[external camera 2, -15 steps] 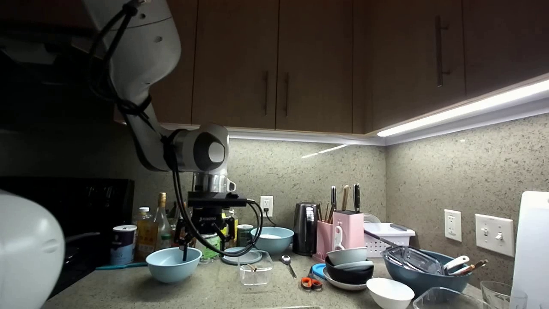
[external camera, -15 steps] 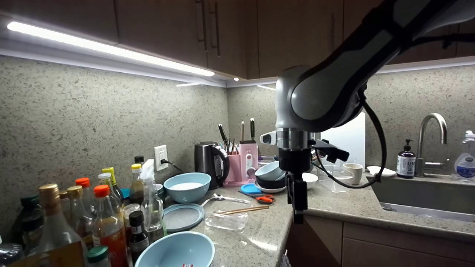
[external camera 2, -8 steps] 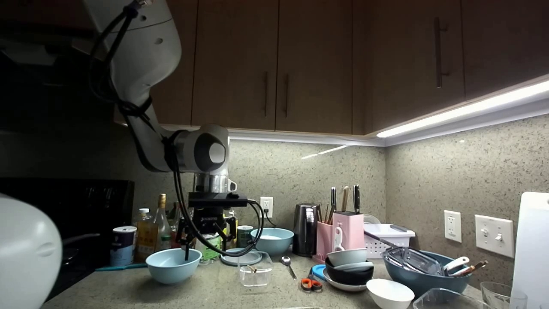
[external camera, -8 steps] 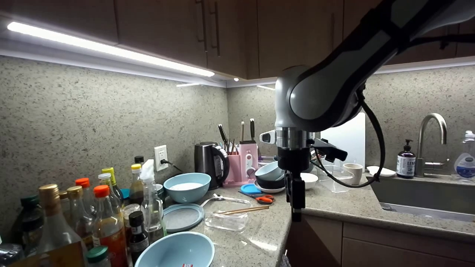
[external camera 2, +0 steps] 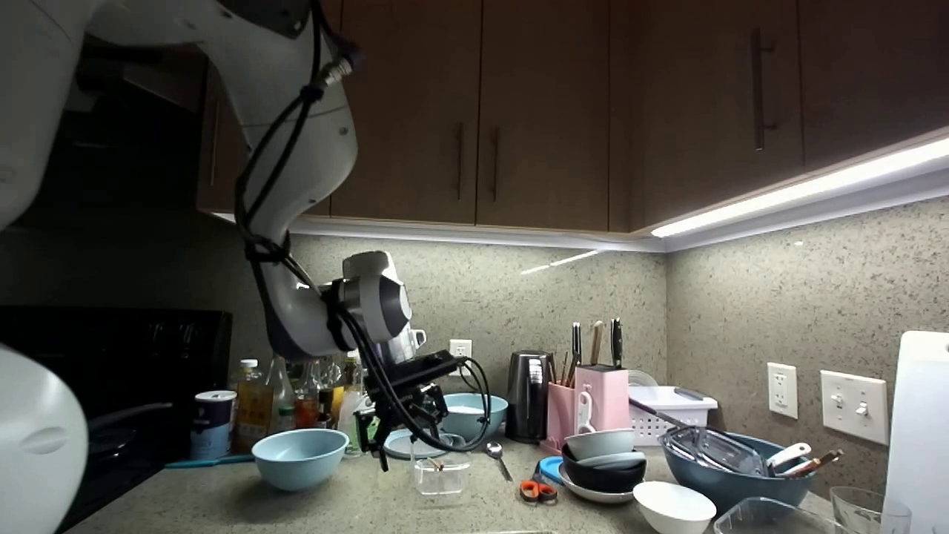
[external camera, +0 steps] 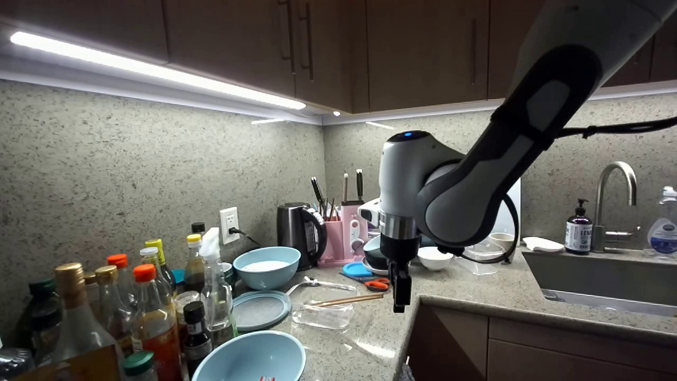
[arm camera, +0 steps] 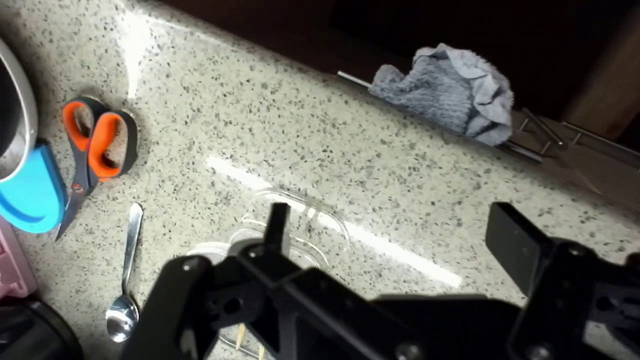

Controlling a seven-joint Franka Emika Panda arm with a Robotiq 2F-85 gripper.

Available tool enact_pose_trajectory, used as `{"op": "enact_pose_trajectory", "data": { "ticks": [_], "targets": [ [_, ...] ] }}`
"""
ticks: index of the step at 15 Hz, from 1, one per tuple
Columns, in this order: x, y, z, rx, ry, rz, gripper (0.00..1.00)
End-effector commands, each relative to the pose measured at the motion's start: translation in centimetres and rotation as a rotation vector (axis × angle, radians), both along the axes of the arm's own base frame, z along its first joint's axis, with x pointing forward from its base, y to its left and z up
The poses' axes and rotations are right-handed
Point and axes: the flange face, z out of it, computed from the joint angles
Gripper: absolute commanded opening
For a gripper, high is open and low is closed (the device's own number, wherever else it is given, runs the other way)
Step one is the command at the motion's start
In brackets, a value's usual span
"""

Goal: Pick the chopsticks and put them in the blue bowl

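The chopsticks, two thin tan sticks, lie across the clear plastic container on the counter. In an exterior view they show nearly end-on. In the wrist view only their tips show; the rest is behind my left finger. The blue bowl stands at the counter's near end, upright, with a small red-and-white mark inside; it also shows in an exterior view. My gripper is open and empty. It is above the counter beside the container, tilted, between container and counter edge.
Orange-handled scissors, a spoon and a blue lid lie beyond the container. Stacked bowls, a kettle and a pink knife block stand behind. Several bottles line the wall. A towel hangs at the edge.
My arm has swung away from the blue bowl toward the clear container, and the gripper has tilted from upright. The chopsticks and the bowl have not moved.
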Motion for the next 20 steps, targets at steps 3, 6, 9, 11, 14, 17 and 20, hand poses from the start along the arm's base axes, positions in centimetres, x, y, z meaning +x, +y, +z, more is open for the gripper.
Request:
{"op": "enact_pose_trajectory", "data": {
  "ticks": [3,6,9,11,14,17,20],
  "targets": [
    [4.9,1.7,-3.7,-0.098,-0.012,0.061,1.00],
    [4.6,1.6,-3.8,-0.080,-0.003,0.066,1.00],
    [4.7,1.5,-3.6,-0.081,-0.032,0.064,1.00],
    [5.4,0.9,-3.8,-0.081,-0.052,0.073,1.00],
    [6.7,0.1,-4.3,-0.088,-0.059,0.085,1.00],
    [7.8,-0.1,-5.4,-0.087,-0.039,0.080,1.00],
    [8.7,0.1,-6.9,-0.093,-0.016,0.093,0.89]
  ]
}}
